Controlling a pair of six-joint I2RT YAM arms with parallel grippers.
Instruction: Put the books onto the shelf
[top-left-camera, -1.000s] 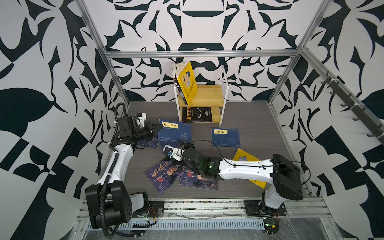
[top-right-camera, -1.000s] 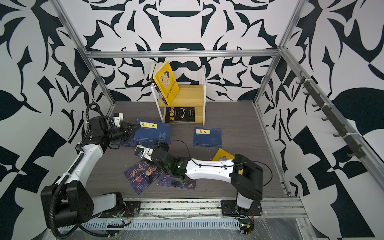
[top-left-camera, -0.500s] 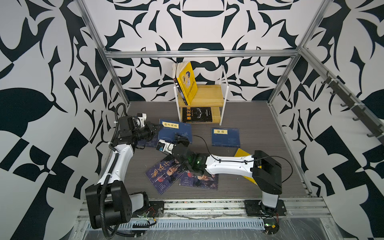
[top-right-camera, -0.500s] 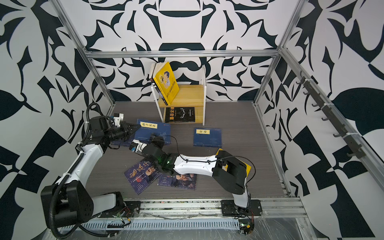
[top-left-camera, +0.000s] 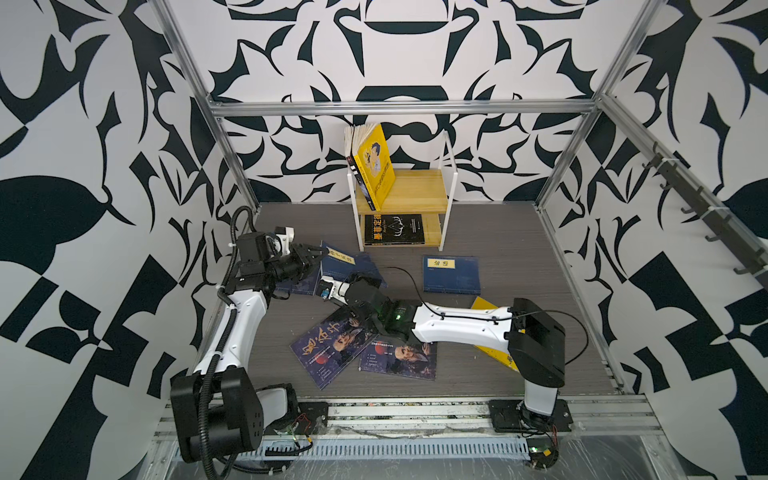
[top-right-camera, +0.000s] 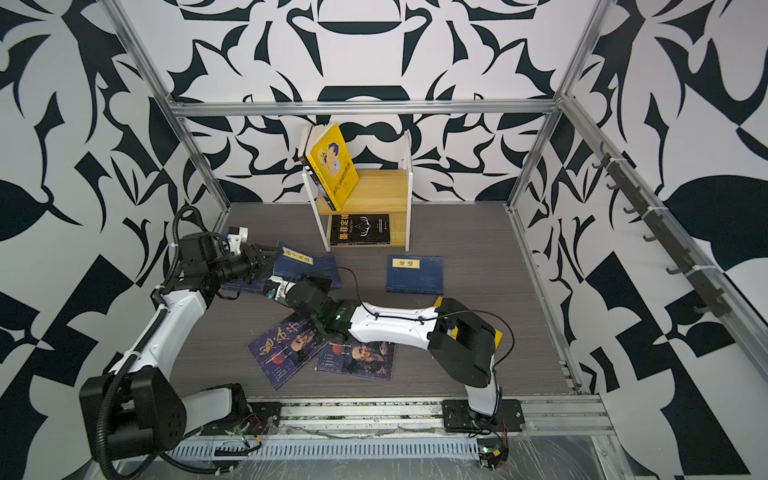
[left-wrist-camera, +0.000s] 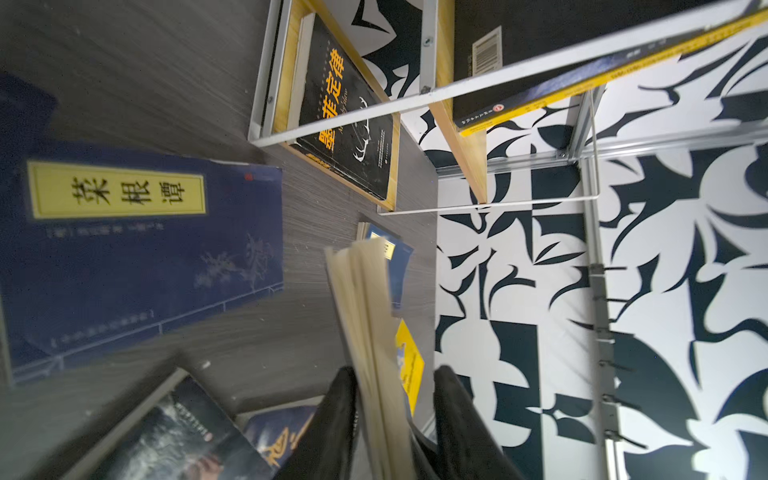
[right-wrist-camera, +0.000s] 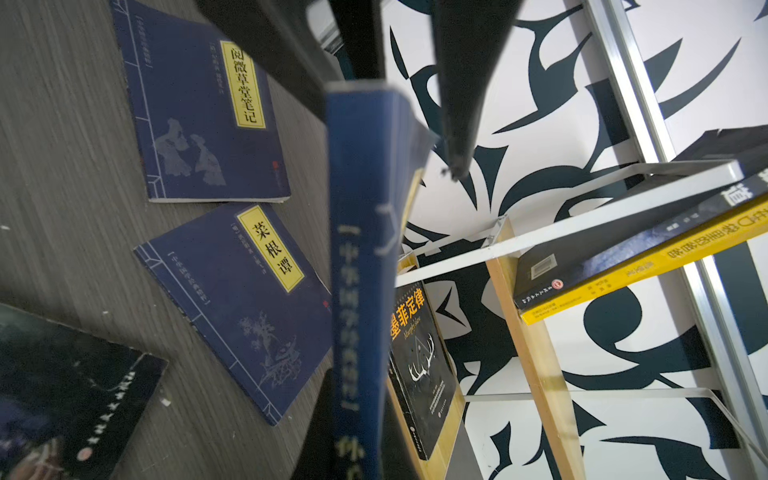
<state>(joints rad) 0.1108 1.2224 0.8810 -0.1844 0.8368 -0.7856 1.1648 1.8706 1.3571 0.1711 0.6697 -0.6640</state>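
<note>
Navy book (right-wrist-camera: 359, 249) held on edge, spine lettering blurred, yellow title label on the cover. Right jaws clamped on one end of the spine, tips out of view. Left jaws apart, straddling the page edge (left-wrist-camera: 365, 311). Shelf (top-left-camera: 419, 191) stands apart behind it; a yellow book (top-left-camera: 374, 166) leans on its upper board. Second yellow book (top-left-camera: 482, 304) lies on the surface (top-left-camera: 519, 249), mostly hidden under the right arm (top-left-camera: 457, 328).
</note>
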